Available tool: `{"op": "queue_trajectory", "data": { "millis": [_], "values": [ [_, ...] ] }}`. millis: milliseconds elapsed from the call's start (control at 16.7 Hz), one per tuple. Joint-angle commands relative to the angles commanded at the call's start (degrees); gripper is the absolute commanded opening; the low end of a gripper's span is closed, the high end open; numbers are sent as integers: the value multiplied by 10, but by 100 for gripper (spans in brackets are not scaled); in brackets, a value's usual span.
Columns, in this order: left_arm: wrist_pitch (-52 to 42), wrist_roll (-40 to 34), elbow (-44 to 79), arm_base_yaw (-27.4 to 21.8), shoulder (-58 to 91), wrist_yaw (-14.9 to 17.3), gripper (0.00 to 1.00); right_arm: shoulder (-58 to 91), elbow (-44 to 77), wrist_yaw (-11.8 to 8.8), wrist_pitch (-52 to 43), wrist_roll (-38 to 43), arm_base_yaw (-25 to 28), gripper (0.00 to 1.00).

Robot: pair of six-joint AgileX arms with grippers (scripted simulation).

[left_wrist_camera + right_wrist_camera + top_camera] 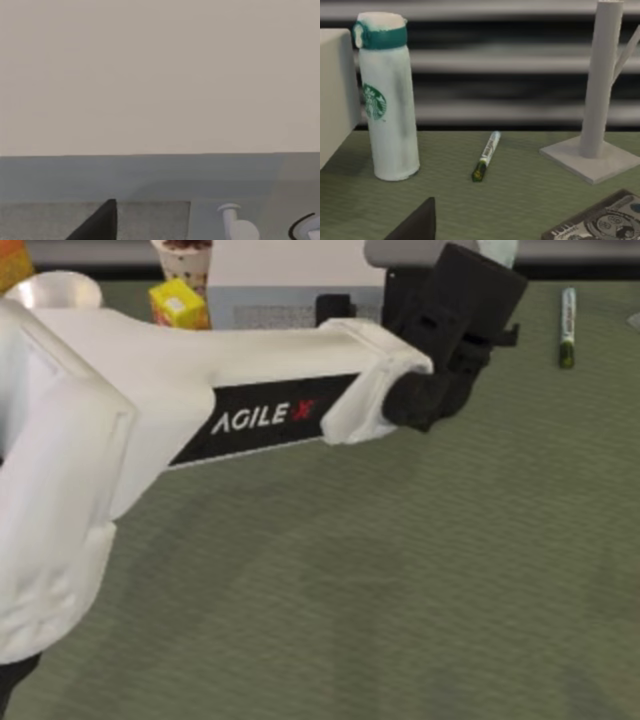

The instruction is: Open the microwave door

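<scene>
The white microwave [290,275] stands at the table's far edge, in the middle. Its door [272,315] faces the near side and shows a grey speckled mesh window. My left arm reaches across the table from the left. My left gripper [455,325] hovers just in front of the microwave's right end, partly covering it. In the left wrist view the door's mesh window [150,220] is very close, lying flat in the front face. A round grey knob [235,227] sits beside it and a second knob [305,231] at the picture's edge. A dark part of my right gripper [417,225] shows only in its wrist view.
A yellow carton [178,305], a paper cup [185,255] and a white bowl [50,288] stand left of the microwave. To its right are a white and green flask [387,100] and a marker pen [567,328]. A white stand [600,100] and a printed pad [600,222] lie farther right.
</scene>
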Motion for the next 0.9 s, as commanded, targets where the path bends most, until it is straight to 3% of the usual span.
{"op": "queue_trajectory", "data": {
  "millis": [120,900],
  "values": [
    [0,0,0,0,0,0,100,0,0,0,0,0,0,100],
    [0,0,0,0,0,0,2,0,0,0,0,0,0,100]
  ]
}}
